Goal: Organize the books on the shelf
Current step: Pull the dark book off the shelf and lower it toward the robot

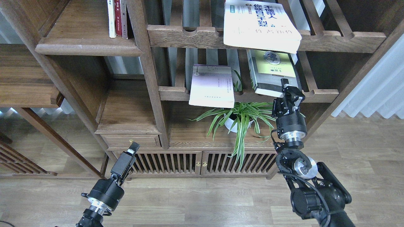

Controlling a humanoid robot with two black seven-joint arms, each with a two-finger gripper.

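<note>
Dark-wood bookcase fills the view. Right pincer [289, 91] clamps the near edge of the yellow-green book [274, 72], tilted above the slatted rack [318, 93]; left pincer [132, 148] hangs low, aperture unclear. Step: lifting it out. Next, carry it down and out in front of the lower cabinet.

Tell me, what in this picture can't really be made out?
All in the head view:
- Yellow-green book: its top is hidden under the large white book.
- White book's top: cut off by the picture's upper edge.
- Left gripper: seen dark and edge-on; open or shut, unclear.
- Plant pot: mostly covered by leaves.
</note>
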